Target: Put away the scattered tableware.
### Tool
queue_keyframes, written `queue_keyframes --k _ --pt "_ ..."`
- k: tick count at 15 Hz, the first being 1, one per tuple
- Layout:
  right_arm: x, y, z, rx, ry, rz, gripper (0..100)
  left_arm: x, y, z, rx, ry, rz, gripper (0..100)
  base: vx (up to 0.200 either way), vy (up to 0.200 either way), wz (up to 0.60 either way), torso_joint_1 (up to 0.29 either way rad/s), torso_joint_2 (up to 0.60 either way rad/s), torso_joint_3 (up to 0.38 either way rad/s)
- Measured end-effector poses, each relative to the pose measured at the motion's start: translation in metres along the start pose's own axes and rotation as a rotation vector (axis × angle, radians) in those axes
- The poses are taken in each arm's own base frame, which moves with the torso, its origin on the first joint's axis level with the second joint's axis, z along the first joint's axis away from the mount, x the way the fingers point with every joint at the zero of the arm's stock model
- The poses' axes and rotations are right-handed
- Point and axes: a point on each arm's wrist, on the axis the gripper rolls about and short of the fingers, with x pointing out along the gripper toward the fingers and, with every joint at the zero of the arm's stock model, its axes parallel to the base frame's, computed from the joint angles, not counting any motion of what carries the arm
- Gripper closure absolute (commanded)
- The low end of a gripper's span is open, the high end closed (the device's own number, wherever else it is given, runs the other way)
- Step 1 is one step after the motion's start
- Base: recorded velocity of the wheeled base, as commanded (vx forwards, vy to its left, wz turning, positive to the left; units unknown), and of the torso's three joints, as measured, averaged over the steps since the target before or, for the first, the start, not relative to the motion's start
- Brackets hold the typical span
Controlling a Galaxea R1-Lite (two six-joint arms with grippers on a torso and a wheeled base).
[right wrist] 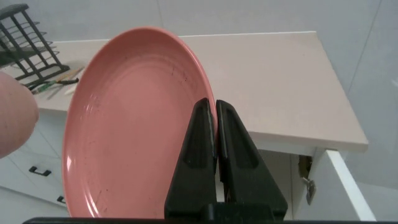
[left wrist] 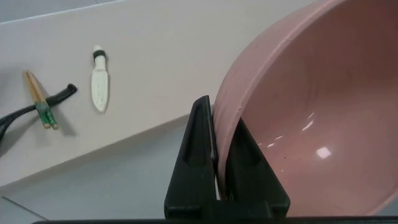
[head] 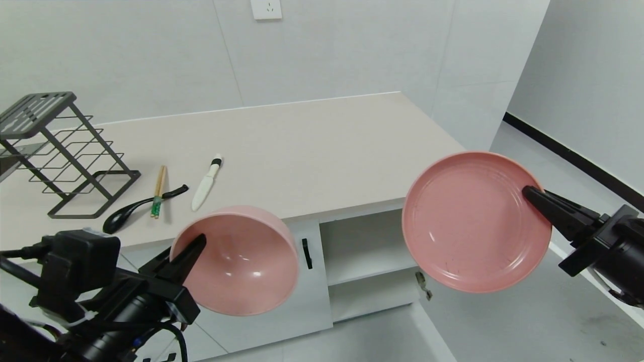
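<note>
The left hand [head: 200,241] is closed on the rim of a tilted pink bowl [head: 246,261], held in the air just off the front edge of the table [head: 327,146]. The right hand [head: 527,192] is clamped on the rim of a pink plate [head: 468,221], held on edge before the open cabinet [head: 367,251], well apart from the bowl. On the table lie a white knife [head: 206,183], chopsticks [head: 159,191] crossing a black spoon [head: 126,211], and a wire rack [head: 55,151] beside them.
</note>
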Motion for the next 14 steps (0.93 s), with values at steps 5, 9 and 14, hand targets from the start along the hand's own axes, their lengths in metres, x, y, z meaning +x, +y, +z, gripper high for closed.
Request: queue_keyframes --k 5,9,14 --pt "0.0 -0.0001 0.0001 0.0 -0.001 -0.001 100 0.0059 -0.0025 -0.0092 0.022 0.049 -0.003 100 0.0 0.0 0.0 -0.263 0.51 0.247" --pt "-0.0002 -0.0001 -0.0003 0.0 0.001 -0.001 100 0.0046 -0.002 -0.0071 0.016 0.038 -0.002 100 0.0 0.0 0.0 -0.255 0.49 0.234" --pt "-0.0001 -0.0001 -0.0005 0.0 0.002 -0.001 100 0.0039 -0.0016 -0.0059 0.01 0.032 -0.001 100 0.0 0.0 0.0 -0.25 0.45 0.202"
